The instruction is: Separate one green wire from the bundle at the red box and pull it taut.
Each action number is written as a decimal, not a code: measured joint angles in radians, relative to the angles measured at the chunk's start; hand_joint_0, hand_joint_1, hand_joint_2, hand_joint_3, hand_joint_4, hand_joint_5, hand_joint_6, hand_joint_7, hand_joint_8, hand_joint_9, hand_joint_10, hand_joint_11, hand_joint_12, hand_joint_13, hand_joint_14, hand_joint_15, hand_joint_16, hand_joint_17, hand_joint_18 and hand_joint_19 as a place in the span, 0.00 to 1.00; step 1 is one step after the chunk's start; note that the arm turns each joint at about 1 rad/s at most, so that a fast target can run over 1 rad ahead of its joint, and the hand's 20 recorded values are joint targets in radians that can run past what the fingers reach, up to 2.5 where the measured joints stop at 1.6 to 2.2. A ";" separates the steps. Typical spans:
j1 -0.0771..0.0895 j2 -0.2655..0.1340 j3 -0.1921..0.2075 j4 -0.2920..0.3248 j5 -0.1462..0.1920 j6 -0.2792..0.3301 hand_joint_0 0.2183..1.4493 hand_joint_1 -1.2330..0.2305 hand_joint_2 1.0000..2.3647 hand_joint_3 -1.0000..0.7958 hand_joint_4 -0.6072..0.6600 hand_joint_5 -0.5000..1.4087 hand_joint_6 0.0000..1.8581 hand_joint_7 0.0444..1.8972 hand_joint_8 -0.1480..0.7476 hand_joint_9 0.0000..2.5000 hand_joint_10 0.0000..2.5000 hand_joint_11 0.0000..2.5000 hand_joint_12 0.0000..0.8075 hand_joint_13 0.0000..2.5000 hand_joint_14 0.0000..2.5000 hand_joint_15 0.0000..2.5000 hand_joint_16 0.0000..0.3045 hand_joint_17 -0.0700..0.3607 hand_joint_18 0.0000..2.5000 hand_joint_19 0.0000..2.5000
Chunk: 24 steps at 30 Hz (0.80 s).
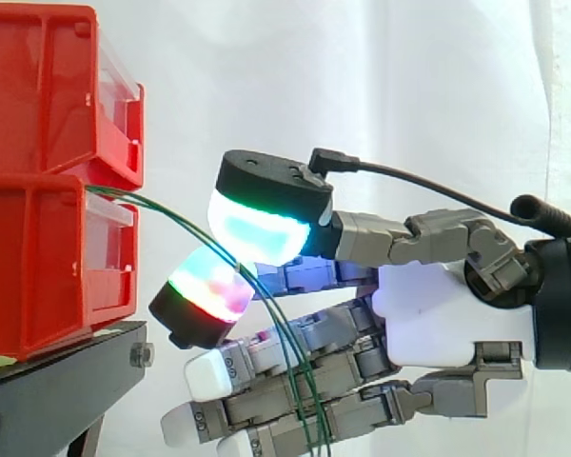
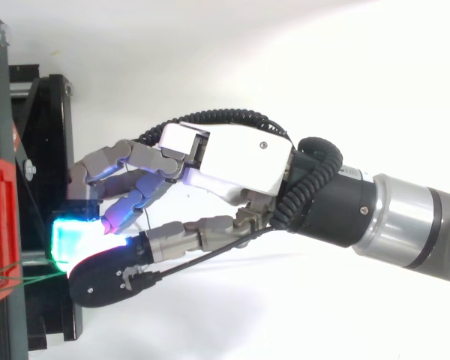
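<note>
Thin green wires [image 1: 171, 211] leave the gap between the two stacked red bins [image 1: 38, 276] and arc down to the right, hanging slack past the bottom of the side view. My hand [image 1: 447, 319] reaches in from the right. Its thumb pad [image 1: 257, 233], glowing cyan and green, and a finger pad [image 1: 209, 286], glowing red and green, close together where the wires pass, pinching a green wire. The other fingers lie curled below, with the wires running across them. From above, a green wire [image 2: 30, 282] runs from the red box [image 2: 4, 225] to my hand [image 2: 232, 157].
The red bins stand on a black stand [image 1: 57, 381], seen from above as a black frame [image 2: 49, 150] at the left edge. A white curtain hangs behind. Free room lies to the right of the bins, around the arm.
</note>
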 measured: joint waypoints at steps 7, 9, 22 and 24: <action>-0.001 0.000 0.016 -0.032 -0.001 0.007 0.25 0.46 0.00 0.28 0.57 0.22 0.42 0.57 0.45 0.44 0.00 0.10 0.40 0.23 0.00 0.06 0.16 0.42 0.18 0.13; -0.001 0.000 0.018 -0.039 -0.001 0.010 0.23 0.41 0.00 0.28 0.58 0.22 0.41 0.58 0.46 0.44 0.00 0.09 0.41 0.24 0.00 0.06 0.17 0.43 0.19 0.13; -0.001 0.001 0.020 -0.051 0.000 0.017 0.24 0.25 0.00 0.28 0.58 0.19 0.45 0.52 0.43 0.42 0.00 0.14 0.40 0.23 0.00 0.06 0.16 0.42 0.19 0.13; -0.001 0.000 0.020 -0.052 0.000 0.017 0.25 0.26 0.00 0.28 0.58 0.19 0.46 0.50 0.44 0.43 0.01 0.16 0.40 0.24 0.00 0.07 0.16 0.42 0.19 0.13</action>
